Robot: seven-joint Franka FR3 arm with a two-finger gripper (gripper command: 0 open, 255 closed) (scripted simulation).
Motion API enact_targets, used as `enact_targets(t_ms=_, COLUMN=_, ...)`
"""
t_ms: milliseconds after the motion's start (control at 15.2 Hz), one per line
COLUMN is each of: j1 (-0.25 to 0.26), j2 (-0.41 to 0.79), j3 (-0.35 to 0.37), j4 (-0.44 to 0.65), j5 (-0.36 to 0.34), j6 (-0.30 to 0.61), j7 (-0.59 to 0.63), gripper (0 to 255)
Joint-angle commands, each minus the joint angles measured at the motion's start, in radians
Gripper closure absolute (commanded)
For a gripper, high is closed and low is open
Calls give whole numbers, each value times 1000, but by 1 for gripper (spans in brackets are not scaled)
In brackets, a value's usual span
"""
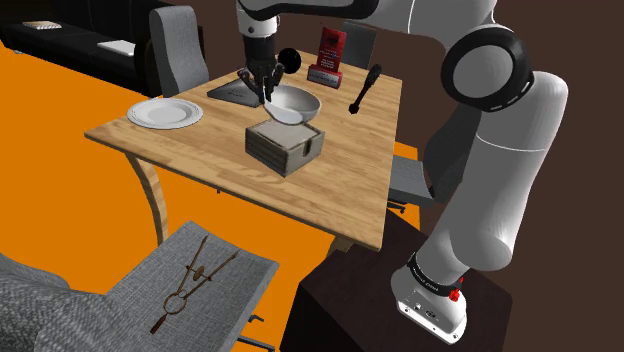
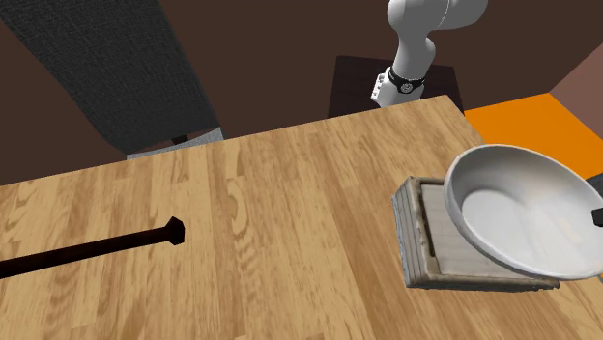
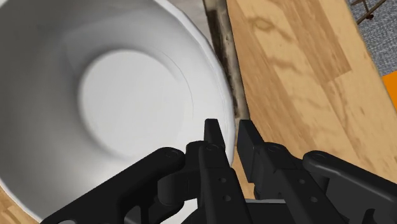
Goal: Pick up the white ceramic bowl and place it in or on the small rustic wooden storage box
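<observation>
One gripper (image 3: 228,132), narrow, clamped on white bowl (image 3: 95,95) rim; bowl body off to its side, wooden box (image 2: 416,237) straight below; contact unclear.

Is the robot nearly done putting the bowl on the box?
Nearly. Done: the white bowl is off the table and over the wooden box. In hand: the gripper clasps its rim, one finger inside, one outside. Left: settle it on the box and let go.

Orange floor (image 1: 60,170), dk brown wall (image 1: 585,40), wood table (image 1: 340,175) w/ grey chairs (image 1: 180,50).
</observation>
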Motion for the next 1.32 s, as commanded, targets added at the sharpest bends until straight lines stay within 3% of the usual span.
enact_targets(t_ms=0, j1=0, j2=-5, j3=0, j4=-31, j5=0, j6=28, j7=4, gripper=255)
enact_targets(t_ms=462, j1=-1, j2=-9, j3=0, j4=-124, j5=-1, j6=116, j7=15, gripper=255)
enact_targets(t_ms=924, j1=-2, j2=-9, j3=0, j4=-124, j5=-1, j6=115, j7=15, gripper=255)
enact_targets(t_ms=990, j1=-2, j2=-9, j3=0, j4=-124, j5=-1, j6=116, j7=15, gripper=0)
enact_targets(t_ms=1254, j1=-2, j2=-9, j3=0, j4=-124, j5=-1, j6=116, j7=15, gripper=0)
